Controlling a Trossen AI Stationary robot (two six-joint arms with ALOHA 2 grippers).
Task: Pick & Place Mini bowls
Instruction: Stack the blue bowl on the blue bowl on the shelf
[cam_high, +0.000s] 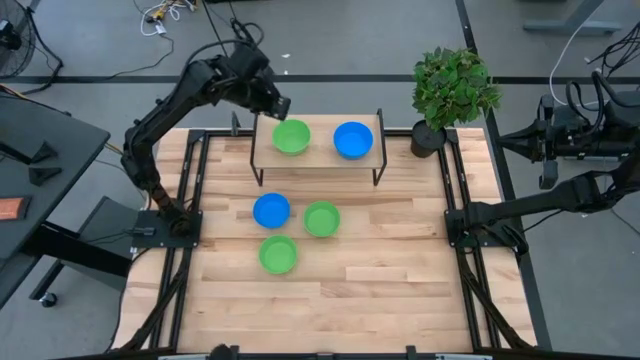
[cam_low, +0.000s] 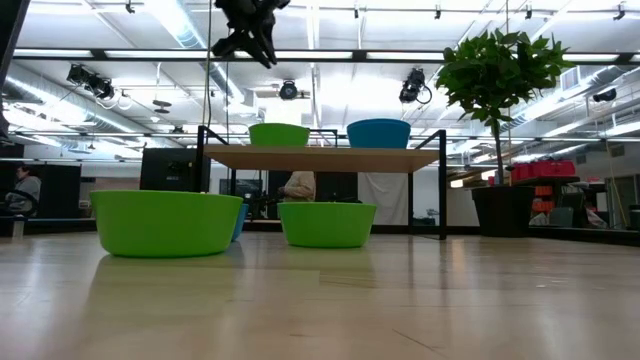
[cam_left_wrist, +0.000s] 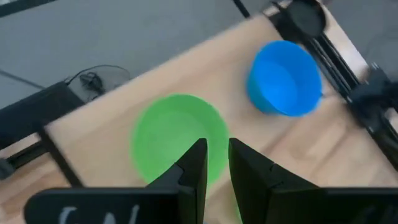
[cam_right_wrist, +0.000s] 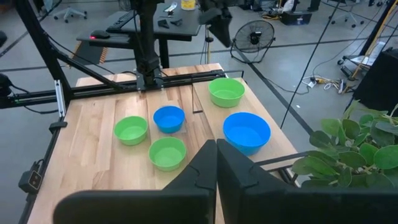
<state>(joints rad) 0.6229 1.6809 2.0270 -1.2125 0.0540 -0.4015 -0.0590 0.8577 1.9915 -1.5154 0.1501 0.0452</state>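
Five mini bowls show. A green bowl (cam_high: 291, 136) and a blue bowl (cam_high: 353, 140) stand on the raised wooden shelf (cam_high: 318, 157) at the table's far side. On the table below rest a blue bowl (cam_high: 271, 210) and two green bowls (cam_high: 321, 218) (cam_high: 278, 254). My left gripper (cam_high: 277, 105) hangs above the shelf's left part (cam_low: 250, 35), over the green bowl (cam_left_wrist: 177, 140), fingers a narrow gap apart (cam_left_wrist: 216, 155) and holding nothing. My right gripper (cam_right_wrist: 216, 149) waits shut beyond the table's right edge.
A potted green plant (cam_high: 455, 88) stands at the table's far right corner beside the shelf. The shelf rests on thin black legs (cam_high: 379, 165). Black frame rails (cam_high: 195, 190) run along both sides of the table. The near half of the tabletop is bare wood.
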